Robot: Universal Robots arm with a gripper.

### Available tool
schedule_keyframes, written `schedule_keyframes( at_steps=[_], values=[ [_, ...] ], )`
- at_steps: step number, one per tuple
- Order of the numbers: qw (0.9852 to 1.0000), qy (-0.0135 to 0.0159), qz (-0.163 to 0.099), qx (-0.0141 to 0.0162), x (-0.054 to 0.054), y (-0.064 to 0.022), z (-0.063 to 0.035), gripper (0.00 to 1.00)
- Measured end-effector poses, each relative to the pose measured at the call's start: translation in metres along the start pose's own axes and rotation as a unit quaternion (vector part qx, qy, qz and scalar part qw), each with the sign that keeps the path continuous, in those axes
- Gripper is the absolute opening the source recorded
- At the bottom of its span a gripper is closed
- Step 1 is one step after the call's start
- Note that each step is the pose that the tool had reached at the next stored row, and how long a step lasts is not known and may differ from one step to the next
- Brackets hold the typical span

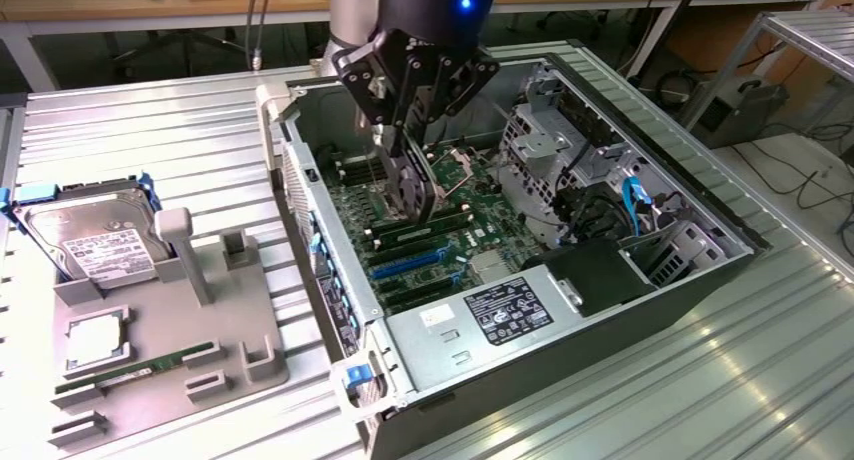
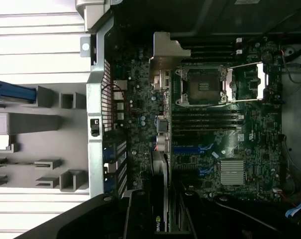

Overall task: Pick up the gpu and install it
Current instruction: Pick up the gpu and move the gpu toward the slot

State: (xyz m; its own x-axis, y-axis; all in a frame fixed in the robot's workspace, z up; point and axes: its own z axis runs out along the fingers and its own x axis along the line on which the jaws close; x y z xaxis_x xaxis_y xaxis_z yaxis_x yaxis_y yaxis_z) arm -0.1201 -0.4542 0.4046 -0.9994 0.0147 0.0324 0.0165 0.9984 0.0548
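**Installation at the hovering stage**

Slatted metal table [image 1: 134, 130] carries everything. On it an open computer case [image 1: 694, 215] lies on its side, and beside it, toward the exterior view's left, sits a grey holder tray [image 1: 254, 365] with a hard drive [image 1: 100, 240] at its far end and a slim green memory stick [image 1: 134, 372] near its front edge. The motherboard [image 1: 454, 230] lines the floor of the case.

The gripper [image 1: 407, 140] hangs inside the case opening, its jaws clamped on the gpu [image 1: 411, 190], which stands on end with its lower edge just above the board, close to the blue expansion slots [image 1: 407, 265]. In the wrist view the gpu [image 2: 159, 219] runs away from the camera as a dark slab. The grey metal piece further along it is probably its end bracket, though the angle makes that uncertain. Whether the card's edge touches a slot yet, I cannot tell.

By its looks the card is stiff, fairly light and fragile. The flat faces near its upper edge seem the safest place to hold it, well away from the contact edge. Any tilt could bind it against the slot.
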Motion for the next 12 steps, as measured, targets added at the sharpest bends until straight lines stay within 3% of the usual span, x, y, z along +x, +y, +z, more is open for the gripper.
schedule_keyframes(
  at_steps=[10,12],
  values=[
    [1.0000,0.0001,0.000,-0.0004,-0.006,-0.0006,0.0141,0.26],
    [1.0000,0.0000,0.000,-0.0010,-0.011,-0.0007,0.0164,0.26]
  ],
)
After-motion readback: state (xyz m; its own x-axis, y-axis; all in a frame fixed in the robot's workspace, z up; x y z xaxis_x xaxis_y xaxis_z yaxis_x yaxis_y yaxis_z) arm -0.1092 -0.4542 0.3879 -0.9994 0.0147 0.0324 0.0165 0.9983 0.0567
